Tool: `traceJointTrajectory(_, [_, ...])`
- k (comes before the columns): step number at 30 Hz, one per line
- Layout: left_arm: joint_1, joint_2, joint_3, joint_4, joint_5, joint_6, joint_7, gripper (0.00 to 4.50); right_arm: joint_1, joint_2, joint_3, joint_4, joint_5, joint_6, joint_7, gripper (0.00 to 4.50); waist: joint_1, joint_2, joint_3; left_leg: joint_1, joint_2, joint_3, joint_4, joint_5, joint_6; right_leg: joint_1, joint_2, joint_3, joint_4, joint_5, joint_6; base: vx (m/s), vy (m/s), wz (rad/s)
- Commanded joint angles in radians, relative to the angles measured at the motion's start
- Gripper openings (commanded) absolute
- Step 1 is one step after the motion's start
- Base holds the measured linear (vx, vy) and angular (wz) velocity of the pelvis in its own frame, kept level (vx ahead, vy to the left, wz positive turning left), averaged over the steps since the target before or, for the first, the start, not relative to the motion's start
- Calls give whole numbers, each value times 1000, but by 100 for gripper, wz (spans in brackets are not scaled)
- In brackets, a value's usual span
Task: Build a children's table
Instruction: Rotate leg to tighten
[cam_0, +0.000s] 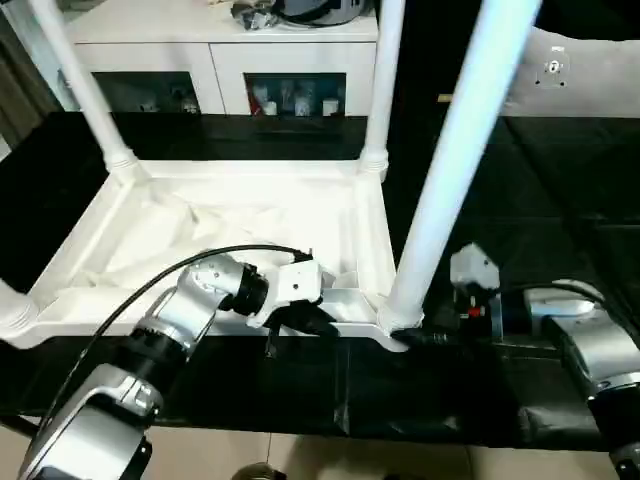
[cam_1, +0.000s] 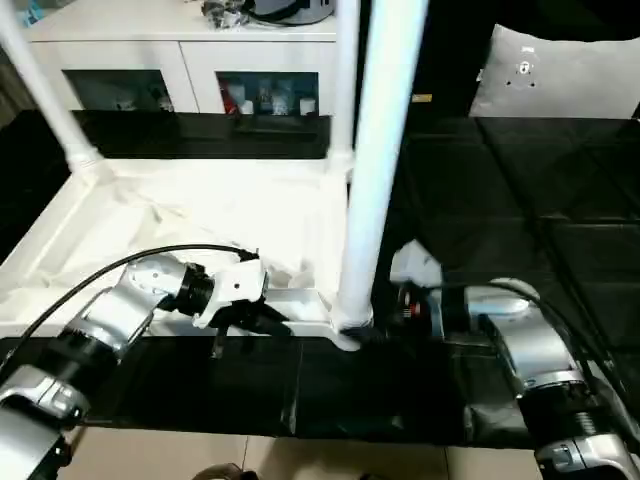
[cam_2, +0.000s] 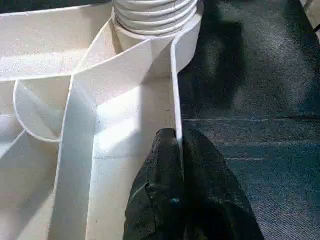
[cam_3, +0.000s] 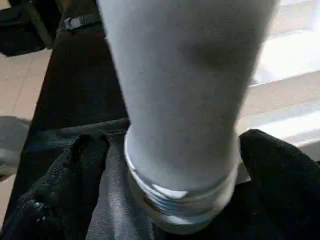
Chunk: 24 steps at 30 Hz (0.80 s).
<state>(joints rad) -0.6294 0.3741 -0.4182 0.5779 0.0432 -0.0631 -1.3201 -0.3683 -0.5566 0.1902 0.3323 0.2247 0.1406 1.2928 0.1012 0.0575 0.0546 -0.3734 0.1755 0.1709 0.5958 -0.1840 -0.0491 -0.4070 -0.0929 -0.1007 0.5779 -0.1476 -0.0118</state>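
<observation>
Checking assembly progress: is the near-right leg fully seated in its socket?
Not fully: the leg stands upright, but its threads remain exposed in the right wrist view.

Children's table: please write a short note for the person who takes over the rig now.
Left gripper: shut on the near rim of the upside-down table top.
Right gripper: open around the base of the near-right leg, a finger on each side.
Done: both far legs stand in their sockets.
Left: near-right leg threads are exposed, so probably not fully seated. Near-left corner is cut off by the frame; check it.
</observation>
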Motion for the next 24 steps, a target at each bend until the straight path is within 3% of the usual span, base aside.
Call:
traceJointTrajectory(1, [-41, -1, -19, -5, 3, -45, -48, 0, -39, 14, 8, 9, -1, -6, 17, 409, -3, -22, -74, 8, 52, -10, -65, -196, 93, 56, -62, 46, -68, -356, -190, 0, 0, 0])
traceJointTrajectory(8, [-50, -2, -15, 19, 3, -65, -54, 0, -41, 14, 14, 16, 10, 0, 37, 355, 7, -23, -77, 9, 54, -9, -63, -177, 96, 57, -63, 48, -61, -306, -204, 0, 0, 0])
traceJointTrajectory(17, [-48, -10, -8, 39, 4, -78, -48, 0, -30, 30, 17, 15, 5, 7, 27, 278, 9, -24, -76, 8, 53, -10, -64, -186, 89, 58, -63, 46, -65, -348, -187, 0, 0, 0])
traceJointTrajectory(21, [-30, -26, 16, 9, -22, -29, -20, 0, -6, 52, 9, -12, 24, 61, -13, 270, 8, -23, -75, 8, 54, -10, -65, -187, 87, 58, -63, 47, -64, -335, -193, 0, 0, 0])
traceJointTrajectory(24, [-13, -44, 44, -35, -38, 57, 42, 0, 15, 102, -18, -37, 43, 148, -117, 269, 5, -23, -72, 11, 53, -11, -68, -209, 76, 57, -62, 46, -69, -373, -186, 0, 0, 0])
